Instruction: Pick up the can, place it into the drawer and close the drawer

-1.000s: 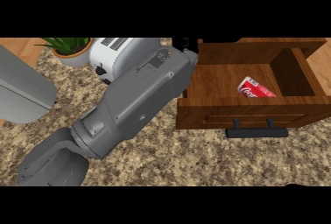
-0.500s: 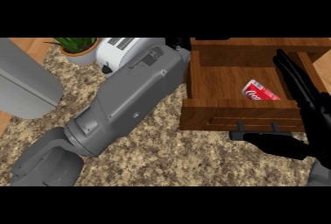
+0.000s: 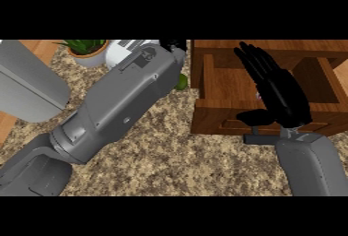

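Note:
The wooden drawer (image 3: 224, 87) stands pulled open at the right, its dark handle (image 3: 262, 138) at the front edge. My right hand (image 3: 275, 90) lies open over the drawer's inside, fingers straight and pointing to the far left. It hides the red can; only a tiny pink speck (image 3: 258, 96) shows beside the palm. My left forearm (image 3: 122, 106) crosses the counter from the lower left. Only a black bit of my left hand (image 3: 174, 44) shows, at the drawer's far left corner.
A potted plant (image 3: 85, 48) and a white appliance (image 3: 129, 48) stand at the back left. A small green object (image 3: 181, 82) lies beside the drawer's left wall. A large grey body (image 3: 27, 83) fills the left edge. Speckled counter (image 3: 183, 161) lies in front.
My right hand has come in from the lower right and now stretches over the drawer, covering the can that showed before. The left forearm has shifted to the left.

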